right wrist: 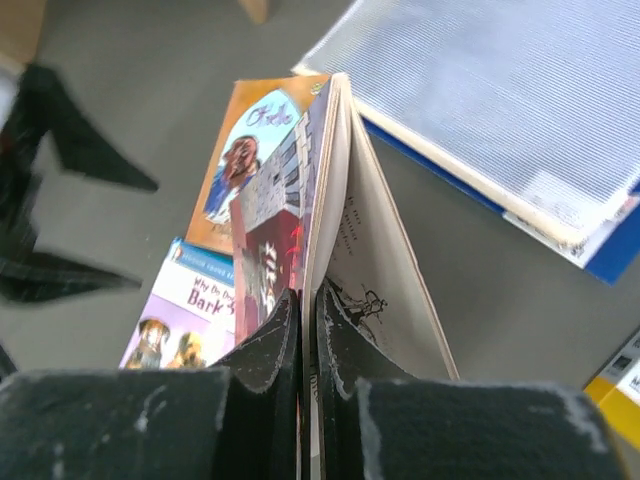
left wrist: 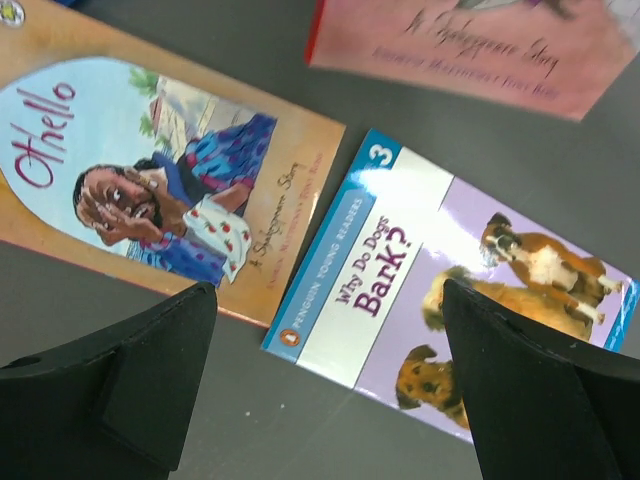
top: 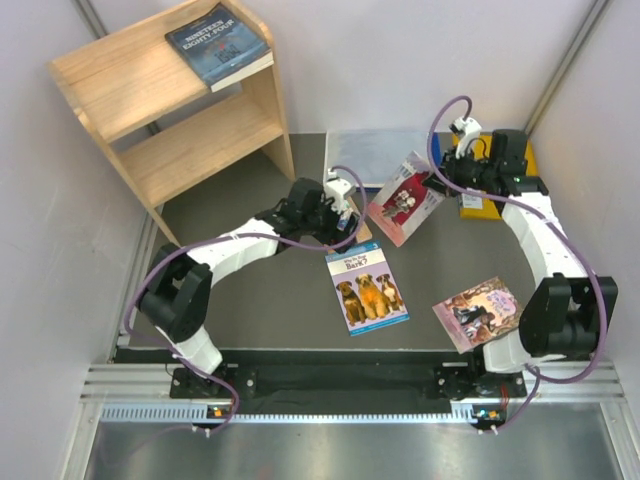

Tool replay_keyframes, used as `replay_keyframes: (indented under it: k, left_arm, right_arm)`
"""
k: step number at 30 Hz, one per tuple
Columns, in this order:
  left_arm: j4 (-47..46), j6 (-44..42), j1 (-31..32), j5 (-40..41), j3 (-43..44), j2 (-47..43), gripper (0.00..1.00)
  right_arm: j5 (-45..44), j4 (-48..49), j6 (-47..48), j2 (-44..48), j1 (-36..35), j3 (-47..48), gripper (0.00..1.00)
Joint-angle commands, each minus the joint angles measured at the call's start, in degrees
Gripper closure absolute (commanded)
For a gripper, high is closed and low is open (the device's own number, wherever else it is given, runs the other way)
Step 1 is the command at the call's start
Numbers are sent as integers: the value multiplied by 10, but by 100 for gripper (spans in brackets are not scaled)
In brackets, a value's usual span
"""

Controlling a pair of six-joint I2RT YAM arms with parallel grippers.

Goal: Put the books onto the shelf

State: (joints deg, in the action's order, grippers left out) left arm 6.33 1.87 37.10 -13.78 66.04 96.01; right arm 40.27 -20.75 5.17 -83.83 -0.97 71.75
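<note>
Left arm (top: 235, 248): white link shells, bulky black joint housings. Right arm (top: 545, 235): same white-and-black build. Purple cable (top: 140, 290) loops along each arm, base to wrist. Small white camera block (top: 341, 190) at each wrist. Left claw (left wrist: 328, 300): two matte black wedge-shaped fingers, smooth faces. Right claw (right wrist: 307, 300): black fingers scuffed, pale scratches and speckles on outer faces.

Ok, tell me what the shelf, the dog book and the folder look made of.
Shelf: light unpainted wood, grain visible, matt.
Dog book: thin paperback, printed cover that looks glossy and catches glare.
Folder: probably plastic, grey-white with fine ribbed texture and blue edge; could be card.
</note>
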Motion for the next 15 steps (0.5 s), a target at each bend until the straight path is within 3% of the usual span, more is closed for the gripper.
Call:
replay_keyframes:
  k: [1, 11, 15]
  left_arm:
    - [-97, -6, -55, -135, -31, -25, 1]
    - [-158, 16, -80, -224, -44, -50, 1]
    - [-173, 34, -80, -255, -46, -41, 3]
  right_arm:
    - [102, -119, 139, -28, -28, 109, 100]
    - [165, -277, 258, -95, -126, 148, 100]
    - [169, -273, 258, -96, -134, 137, 100]
